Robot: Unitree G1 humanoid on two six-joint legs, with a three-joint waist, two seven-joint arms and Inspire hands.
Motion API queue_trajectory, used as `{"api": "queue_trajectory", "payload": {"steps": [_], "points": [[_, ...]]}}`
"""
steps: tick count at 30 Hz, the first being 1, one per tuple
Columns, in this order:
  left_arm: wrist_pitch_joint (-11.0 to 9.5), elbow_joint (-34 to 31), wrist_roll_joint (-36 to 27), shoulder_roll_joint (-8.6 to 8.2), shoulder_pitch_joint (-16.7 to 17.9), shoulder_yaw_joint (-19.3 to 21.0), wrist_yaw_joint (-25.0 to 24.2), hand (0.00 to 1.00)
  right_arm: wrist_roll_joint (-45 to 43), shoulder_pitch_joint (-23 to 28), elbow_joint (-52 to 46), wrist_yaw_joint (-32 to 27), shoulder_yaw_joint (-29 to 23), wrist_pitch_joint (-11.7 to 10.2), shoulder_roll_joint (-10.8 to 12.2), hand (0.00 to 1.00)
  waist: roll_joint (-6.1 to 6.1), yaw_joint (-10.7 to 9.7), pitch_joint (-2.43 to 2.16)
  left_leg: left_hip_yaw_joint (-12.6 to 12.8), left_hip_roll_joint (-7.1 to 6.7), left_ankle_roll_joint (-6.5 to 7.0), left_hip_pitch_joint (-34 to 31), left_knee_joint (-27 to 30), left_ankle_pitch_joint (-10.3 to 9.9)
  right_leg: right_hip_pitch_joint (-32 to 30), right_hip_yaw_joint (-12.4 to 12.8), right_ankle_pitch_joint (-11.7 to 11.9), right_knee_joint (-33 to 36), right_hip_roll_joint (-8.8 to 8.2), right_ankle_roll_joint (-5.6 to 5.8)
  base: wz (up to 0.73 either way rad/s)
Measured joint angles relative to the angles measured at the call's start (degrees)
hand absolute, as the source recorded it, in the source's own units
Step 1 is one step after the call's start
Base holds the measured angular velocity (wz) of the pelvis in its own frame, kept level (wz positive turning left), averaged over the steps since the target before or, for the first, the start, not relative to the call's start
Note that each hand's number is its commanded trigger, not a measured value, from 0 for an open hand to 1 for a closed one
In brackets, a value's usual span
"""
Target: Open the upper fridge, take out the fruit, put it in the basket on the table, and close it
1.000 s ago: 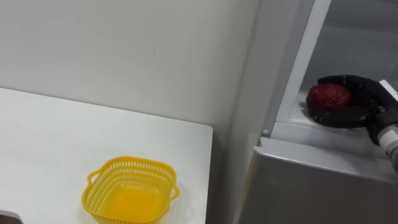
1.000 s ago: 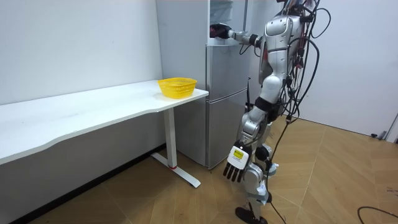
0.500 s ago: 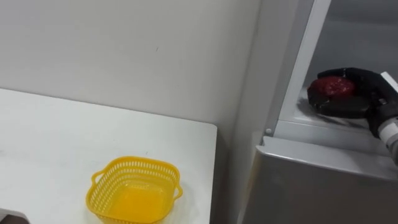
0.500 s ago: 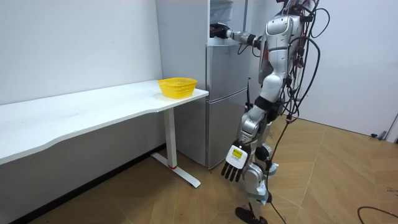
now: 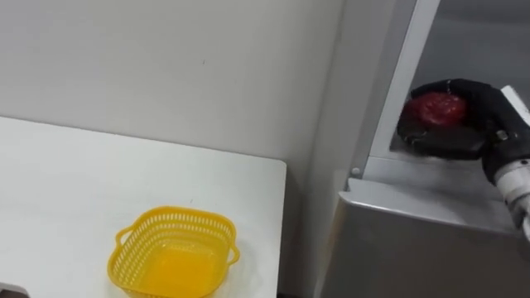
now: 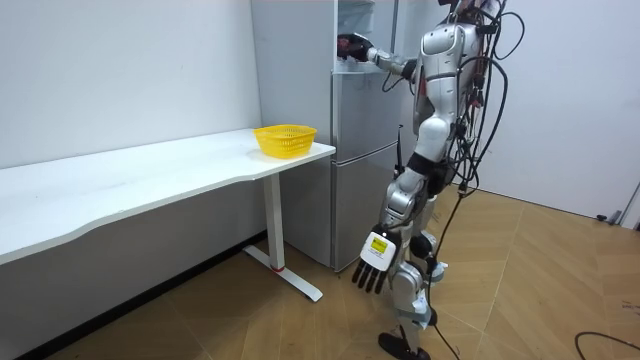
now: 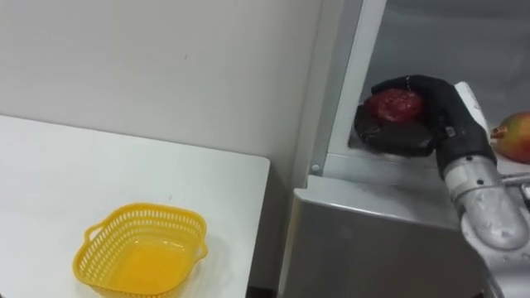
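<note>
dark red round fruit (image 5: 436, 108), glossy, is in the open upper fridge compartment (image 5: 476, 41) at its front left corner. right hand (image 5: 474, 106) has black fingers wrapped around it. can't tell if it's off the shelf. second reddish-yellow fruit (image 7: 515, 136) lies to its right. yellow mesh basket (image 5: 126, 246) on the white table (image 5: 66, 182), bare bottom showing. left hand (image 6: 371, 273) hangs low, fingers straight.
</note>
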Motion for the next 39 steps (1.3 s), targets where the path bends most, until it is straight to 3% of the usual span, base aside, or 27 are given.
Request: {"api": "queue_trajectory", "payload": {"steps": [1,5,9,11,17,22,28,31,35,39], "points": [[-0.7,1.0,-0.2,-0.3,-0.3,-0.4,0.6,0.0,-0.3,2.2,-3.5,-1.3,0.0,-0.7,1.5,1.0,0.76,-0.1,0.13,0.4,0.0,0.0,0.2,0.0,0.0,0.0,0.1,0.0,0.0,-0.02,0.03,-0.14],[-2.7,2.7,-0.6,-1.09,-1.0,-0.5,1.4,0.0,-1.3,9.2,-14.1,-6.7,0.3,-3.0,5.3,1.0,3.37,-0.8,-0.36,0.6,0.02,0.01,0.8,-1.0,0.0,-0.1,0.1,0.0,0.2,0.0,0.1,-0.04],[-4.7,3.4,-0.6,-1.31,0.3,-0.6,1.5,0.0,-1.9,12.6,-18.6,-8.9,0.4,-5.8,6.4,1.0,4.13,-1.5,-0.37,1.0,0.06,0.01,1.0,-1.0,0.0,0.0,0.5,0.0,0.3,0.09,0.1,-0.04],[-5.5,3.5,-0.5,-1.49,0.8,-0.6,1.6,0.0,-3.4,13.8,-20.6,-10.5,0.3,-6.8,7.5,1.0,4.05,-1.7,-0.33,1.2,0.08,0.01,1.1,-1.0,0.0,-0.1,1.2,0.0,0.3,0.23,0.09,-0.1],[-7.4,5.2,-0.5,-1.85,0.9,-1.5,1.4,0.0,-13.8,15.4,-27.0,-14.9,1.3,-13.0,11.9,1.0,3.84,-1.4,-0.19,1.5,0.1,0.03,1.3,-1.0,0.0,0.0,1.6,0.0,0.2,0.38,0.09,-0.02],[-7.5,6.3,-0.5,-2.52,0.1,-4.0,0.9,0.0,-21.2,15.4,-29.2,-15.6,6.0,-16.8,13.2,1.0,3.85,-1.4,-0.2,1.5,0.15,0.02,1.2,-1.2,0.0,-0.1,1.5,0.0,0.1,0.41,0.09,0.0],[-7.9,8.5,-0.5,-2.51,-1.6,-4.4,0.0,0.0,-30.1,15.4,-29.4,-13.6,11.9,-17.5,13.0,1.0,3.18,0.4,-0.73,1.7,0.29,0.01,0.7,-1.4,0.0,-1.0,1.8,0.1,0.3,0.62,-0.01,-0.04],[-7.9,8.8,-0.5,-2.24,-2.8,-4.5,-0.3,0.0,-30.9,15.0,-29.4,-11.7,14.8,-17.4,12.3,1.0,2.69,1.4,-0.78,1.7,0.36,0.0,0.7,-1.5,0.0,-1.0,1.8,0.1,0.2,0.69,-0.01,0.0],[-7.9,8.9,-0.4,-1.07,-3.8,-4.4,-0.8,0.0,-32.3,12.4,-29.4,-8.0,16.6,-17.3,10.9,1.0,1.37,2.6,-0.02,1.2,0.39,-0.01,0.3,-1.5,0.0,-1.1,1.4,0.1,0.1,0.65,-0.02,0.03],[-7.9,9.2,-0.5,-0.22,-4.7,-4.8,-0.7,0.0,-33.5,10.4,-29.0,-6.4,18.1,-17.3,11.0,1.0,-0.34,3.7,0.08,-0.2,0.35,-0.01,-0.2,-1.5,0.0,-1.1,0.6,0.1,0.0,0.58,-0.02,0.15]]}}
